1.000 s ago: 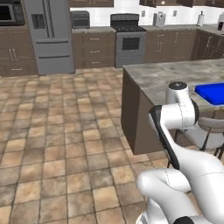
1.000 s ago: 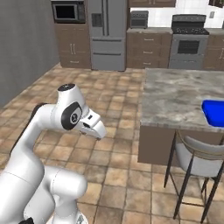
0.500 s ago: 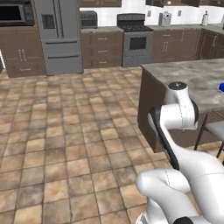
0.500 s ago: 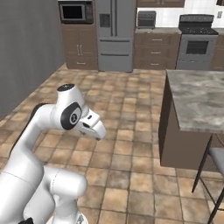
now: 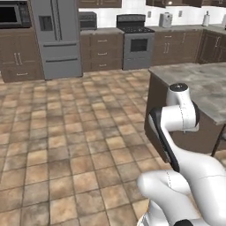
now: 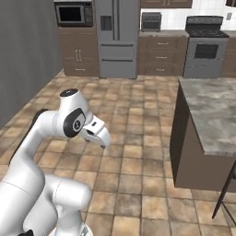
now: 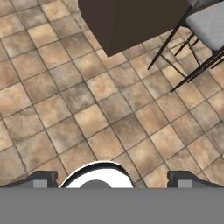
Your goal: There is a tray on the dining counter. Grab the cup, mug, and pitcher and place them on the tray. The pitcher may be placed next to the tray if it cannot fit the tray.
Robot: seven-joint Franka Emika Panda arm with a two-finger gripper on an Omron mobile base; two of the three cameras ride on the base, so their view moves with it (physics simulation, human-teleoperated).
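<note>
**Empty hand over the floor**

Your gripper point(image 7: 112, 178) is spread wide and holds nothing. It points down at the brown floor tiles point(image 7: 87, 118). You can see the dining counter point(image 6: 209, 115) on the right, with a grey stool point(image 7: 210, 22) beside its dark base.

Steel fridge point(image 5: 55, 37) stood on far wall, microwave point(image 6: 71, 14) to its left, black range point(image 5: 137, 42) right; grey-seated stool point(image 7: 205, 30) on brown tiled floor point(image 5: 66, 141)
</note>
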